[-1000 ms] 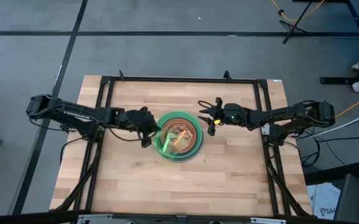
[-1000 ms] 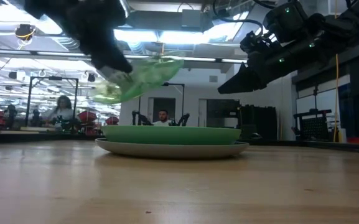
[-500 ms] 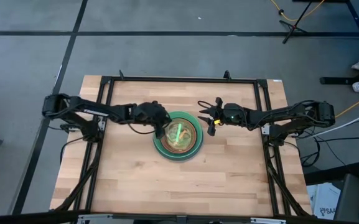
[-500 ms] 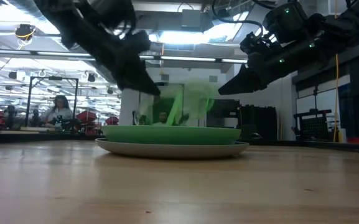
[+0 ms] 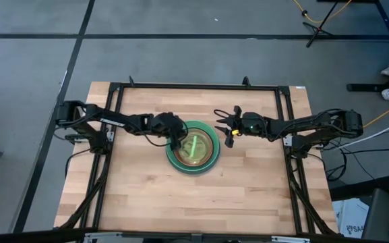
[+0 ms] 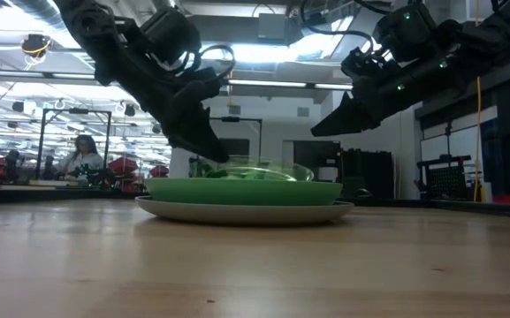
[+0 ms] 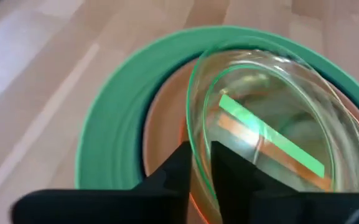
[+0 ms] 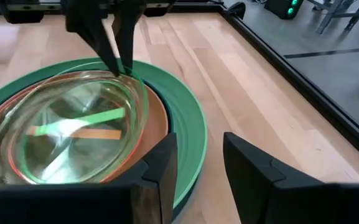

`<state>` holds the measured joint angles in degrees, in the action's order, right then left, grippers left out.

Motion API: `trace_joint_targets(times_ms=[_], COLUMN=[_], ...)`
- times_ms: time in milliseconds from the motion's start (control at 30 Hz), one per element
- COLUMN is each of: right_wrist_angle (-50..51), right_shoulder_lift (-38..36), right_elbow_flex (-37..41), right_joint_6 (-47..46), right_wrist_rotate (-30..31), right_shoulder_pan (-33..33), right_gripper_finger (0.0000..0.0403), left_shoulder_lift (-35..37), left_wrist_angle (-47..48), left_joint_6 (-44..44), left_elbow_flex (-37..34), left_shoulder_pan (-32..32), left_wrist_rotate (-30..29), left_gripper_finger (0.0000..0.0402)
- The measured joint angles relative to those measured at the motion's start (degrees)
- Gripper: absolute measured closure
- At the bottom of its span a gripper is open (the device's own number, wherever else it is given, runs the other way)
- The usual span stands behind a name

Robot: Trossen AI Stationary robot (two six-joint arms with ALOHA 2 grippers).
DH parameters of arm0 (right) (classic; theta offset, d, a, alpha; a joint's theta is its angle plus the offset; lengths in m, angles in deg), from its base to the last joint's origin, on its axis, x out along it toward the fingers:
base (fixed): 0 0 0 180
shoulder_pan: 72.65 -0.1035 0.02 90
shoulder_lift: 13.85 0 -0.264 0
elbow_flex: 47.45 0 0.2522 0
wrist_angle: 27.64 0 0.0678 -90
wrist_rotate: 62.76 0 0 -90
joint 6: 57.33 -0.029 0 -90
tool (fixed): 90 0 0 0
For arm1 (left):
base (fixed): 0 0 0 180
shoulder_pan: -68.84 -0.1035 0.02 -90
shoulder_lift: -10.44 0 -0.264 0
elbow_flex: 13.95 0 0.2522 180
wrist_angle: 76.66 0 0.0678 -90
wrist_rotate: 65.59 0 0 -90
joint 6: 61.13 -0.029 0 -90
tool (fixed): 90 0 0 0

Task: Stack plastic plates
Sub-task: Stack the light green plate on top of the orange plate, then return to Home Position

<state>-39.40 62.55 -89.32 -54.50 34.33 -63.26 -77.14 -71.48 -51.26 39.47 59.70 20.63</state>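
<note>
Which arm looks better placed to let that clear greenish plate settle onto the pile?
The left. Its pincer grips the yellow-green plate by the rim, right over the stack. The right pincer hangs open and empty beside the stack, holding nothing.

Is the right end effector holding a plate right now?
No, the right end effector hangs open and empty beside the plate stack.

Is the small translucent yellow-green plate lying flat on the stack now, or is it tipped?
Nearly flat. The yellow-green plate sits low inside the stack, its rim close to level, but the left gripper pinches its rim.
</note>
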Motion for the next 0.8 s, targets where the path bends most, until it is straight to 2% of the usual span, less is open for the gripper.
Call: trace_joint_targets(times_ms=[233, 467, 633, 800], right_wrist_angle=[-0.1, -0.7, 4.3, 7.0], right_shoulder_lift=[0.0, 0.0, -1.4, -4.0], right_elbow_flex=[0.0, -0.8, -3.0, -3.0], right_joint_6=[0.0, 0.4, 1.8, 2.1], right_wrist_rotate=[1.9, 2.8, 2.8, 1.9], right_shoulder_pan=[0.0, 0.0, 0.0, 0.9], right_gripper_finger=[0.0277, 0.0225, 0.0209, 0.0233], left_shoulder_lift=[5.6, 13.4, 17.6, 22.7], left_wrist_angle=[8.0, 8.5, 4.0, -7.1], left_joint_6=[0.0, -8.5, -14.9, -14.2], left_elbow_flex=[0.0, -0.2, -3.7, -12.6], left_shoulder_pan=[-0.3, -0.3, -0.7, -2.2], left_wrist_rotate=[0.6, 1.2, 5.1, 6.9], left_gripper_finger=[0.0286, 0.0277, 0.0276, 0.0276])
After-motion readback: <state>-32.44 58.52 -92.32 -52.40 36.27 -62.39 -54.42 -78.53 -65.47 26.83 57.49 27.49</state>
